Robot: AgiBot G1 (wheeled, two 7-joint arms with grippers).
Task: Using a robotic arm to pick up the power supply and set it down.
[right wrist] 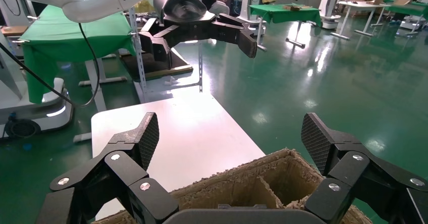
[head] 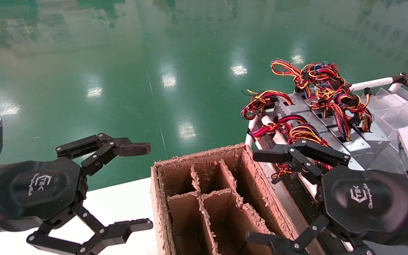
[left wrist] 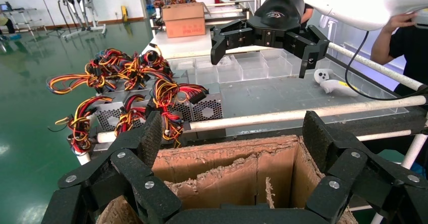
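Several grey power supplies (head: 317,120) with tangled red, yellow and black wires lie in a row on a rack to the right; their perforated ends (left wrist: 202,108) show in the left wrist view. My right gripper (head: 257,198) hangs open above the right edge of a brown cardboard box (head: 250,177), just short of the nearest power supply, and holds nothing. My left gripper (head: 136,187) is open and empty over the white table (head: 119,202), left of the box. Each wrist view shows its own open gripper (left wrist: 234,133) (right wrist: 229,138) with the box beneath it.
The cardboard box (left wrist: 227,158) has dividers inside. A white pipe rail (left wrist: 303,114) runs between box and rack. Clear plastic trays (head: 398,102) sit to the right of the power supplies. A person (left wrist: 398,37) stands beyond the rack. Green floor lies past the table edge.
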